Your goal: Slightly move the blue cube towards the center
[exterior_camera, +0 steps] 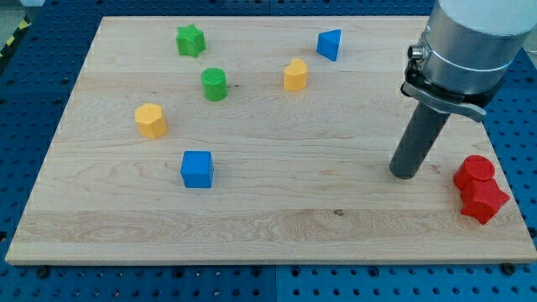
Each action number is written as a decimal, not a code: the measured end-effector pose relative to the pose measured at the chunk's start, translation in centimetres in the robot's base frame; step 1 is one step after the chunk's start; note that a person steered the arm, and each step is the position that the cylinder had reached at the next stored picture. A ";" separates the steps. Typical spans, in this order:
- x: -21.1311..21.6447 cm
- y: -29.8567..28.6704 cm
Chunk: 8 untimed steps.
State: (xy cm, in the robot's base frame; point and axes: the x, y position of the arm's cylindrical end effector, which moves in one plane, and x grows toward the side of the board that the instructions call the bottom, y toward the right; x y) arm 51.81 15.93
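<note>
Nearest the view's bottom, at the right edge of the wooden board [277,226], two red blocks touch each other: a red star [484,201] and, just above it, a red cylinder [475,171]. Both look like matte moulded plastic.

Just left of them stands my tip [404,174], the lower end of a straight dark rod that leans slightly, rising toward the view's upper right into a wide grey metal cylinder with a dark collar. The tip rests on the board close beside the red cylinder, apart from it. There is no claw on this arm, so nothing to see apart, together or clamped.

The blue cube [197,169] sits on the board's left half, below the middle, well apart from the tip and with bare wood all round it. Its faces are flat, its edges crisp.

Further up, a yellow hexagonal block [151,120] lies near the left side. Beyond it are a ribbed green cylinder [215,84] and a yellow block [295,75] with a peaked top. Farthest away are a green star [190,39] and a blue wedge-shaped block [330,44].

The board is pale, with fine grain, and lies on a blue perforated table [33,92].
</note>
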 end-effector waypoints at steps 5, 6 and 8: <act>6.5 -12.6; 6.8 -12.7; 9.5 -12.7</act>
State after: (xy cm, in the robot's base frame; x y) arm 61.32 3.19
